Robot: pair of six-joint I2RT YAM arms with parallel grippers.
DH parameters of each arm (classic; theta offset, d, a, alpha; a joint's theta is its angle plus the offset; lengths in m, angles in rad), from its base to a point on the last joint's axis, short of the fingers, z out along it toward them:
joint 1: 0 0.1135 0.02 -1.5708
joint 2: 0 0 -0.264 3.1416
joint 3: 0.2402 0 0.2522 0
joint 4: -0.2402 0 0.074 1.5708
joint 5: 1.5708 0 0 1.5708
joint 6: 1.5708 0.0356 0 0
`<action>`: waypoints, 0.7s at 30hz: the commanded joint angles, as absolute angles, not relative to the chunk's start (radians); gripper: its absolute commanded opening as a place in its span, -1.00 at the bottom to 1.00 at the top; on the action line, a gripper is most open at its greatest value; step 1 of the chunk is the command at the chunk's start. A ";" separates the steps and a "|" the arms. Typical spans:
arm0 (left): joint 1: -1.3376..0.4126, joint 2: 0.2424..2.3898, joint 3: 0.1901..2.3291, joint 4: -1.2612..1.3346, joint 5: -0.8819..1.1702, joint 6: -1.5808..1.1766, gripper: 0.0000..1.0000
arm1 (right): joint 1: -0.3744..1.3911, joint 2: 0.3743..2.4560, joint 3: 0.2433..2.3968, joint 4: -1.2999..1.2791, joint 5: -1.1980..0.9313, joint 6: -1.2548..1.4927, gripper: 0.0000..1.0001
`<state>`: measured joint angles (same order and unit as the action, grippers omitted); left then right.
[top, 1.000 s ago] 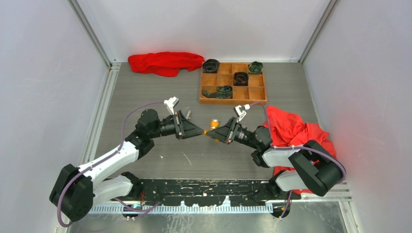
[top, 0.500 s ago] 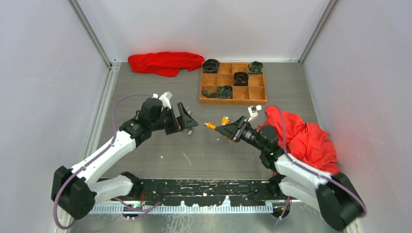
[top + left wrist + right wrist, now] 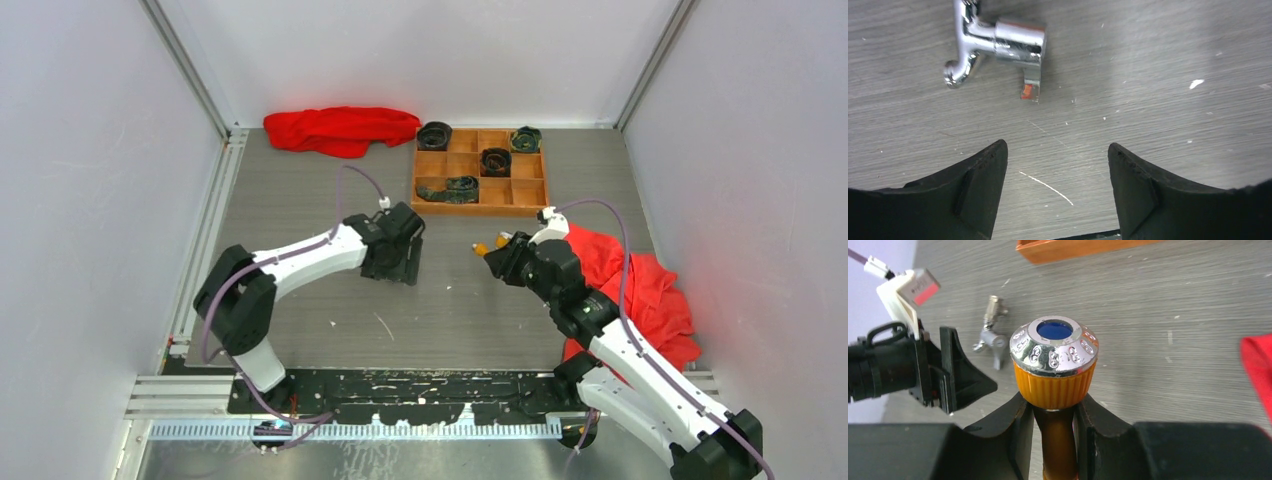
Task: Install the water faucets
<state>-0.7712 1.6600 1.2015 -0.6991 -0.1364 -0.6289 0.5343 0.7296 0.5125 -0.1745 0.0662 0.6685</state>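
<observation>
A shiny silver water faucet lies on its side on the grey table, just beyond my left gripper, which is open with only bare table between its fingers. From above, the left gripper points down at mid-table. My right gripper is shut on the stem of the orange-yellow water faucet, whose silver-topped ribbed knob sticks out past the fingertips. In the top view this faucet is held above the table at the tip of the right gripper. The right wrist view also shows the silver faucet beside the left gripper.
A wooden compartment tray holding dark rolled items stands at the back, right of centre; its edge is close ahead of the right gripper. One red cloth lies at the back left. Another red cloth lies under the right arm.
The two grippers met tip to tip at the orange faucet; my left gripper opened and drew away over the silver faucet. My right gripper carried the orange faucet right and farther back.
</observation>
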 commanded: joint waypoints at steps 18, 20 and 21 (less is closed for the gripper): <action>-0.795 1.881 1.189 -0.546 -0.278 -0.610 -0.04 | 0.531 0.746 0.667 -0.280 0.203 0.426 -0.99; -0.774 1.881 1.181 -0.529 -0.267 -0.593 -0.04 | 0.531 0.745 0.670 -0.282 0.201 0.422 -0.99; -0.758 1.880 1.177 -0.520 -0.245 -0.584 -0.05 | 0.531 0.743 0.669 -0.282 0.199 0.420 -0.99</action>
